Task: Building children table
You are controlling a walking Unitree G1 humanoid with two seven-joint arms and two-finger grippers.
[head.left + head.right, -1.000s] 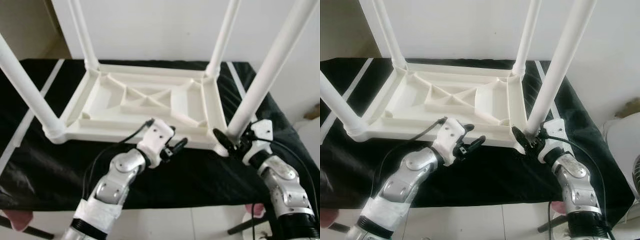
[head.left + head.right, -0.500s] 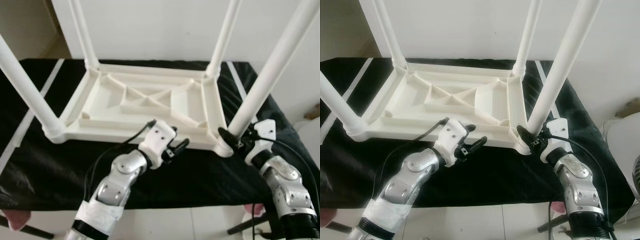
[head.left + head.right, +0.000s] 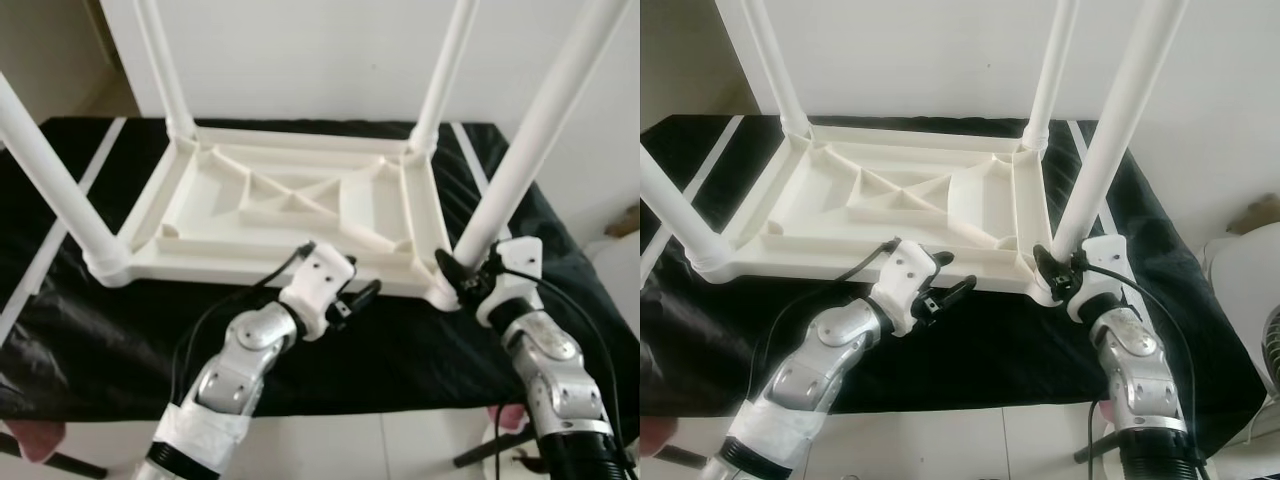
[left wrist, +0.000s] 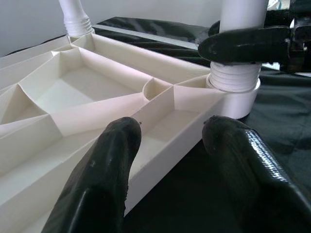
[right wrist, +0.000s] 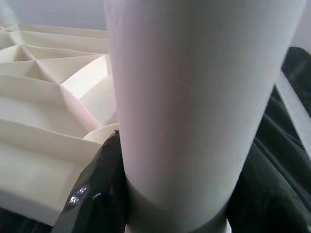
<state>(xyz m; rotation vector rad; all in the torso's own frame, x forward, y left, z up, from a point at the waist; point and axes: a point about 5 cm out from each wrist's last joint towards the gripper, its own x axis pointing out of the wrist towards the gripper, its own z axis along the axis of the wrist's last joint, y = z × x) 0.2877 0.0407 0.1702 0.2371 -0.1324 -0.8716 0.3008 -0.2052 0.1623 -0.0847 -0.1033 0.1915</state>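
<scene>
White plastic forms the children's table (image 3: 300, 205), which lies upside down on a desk (image 3: 400, 340) under black cloth, four legs pointing up. The right tool (image 3: 462, 282) is at about 4 o'clock from the table's centre, its fingers clamped round the base of the near right leg (image 3: 515, 165). The left tool (image 3: 355, 297) hovers at 6 o'clock, fingers (image 4: 102, 179) spread wide, just before the table's near rim.
</scene>
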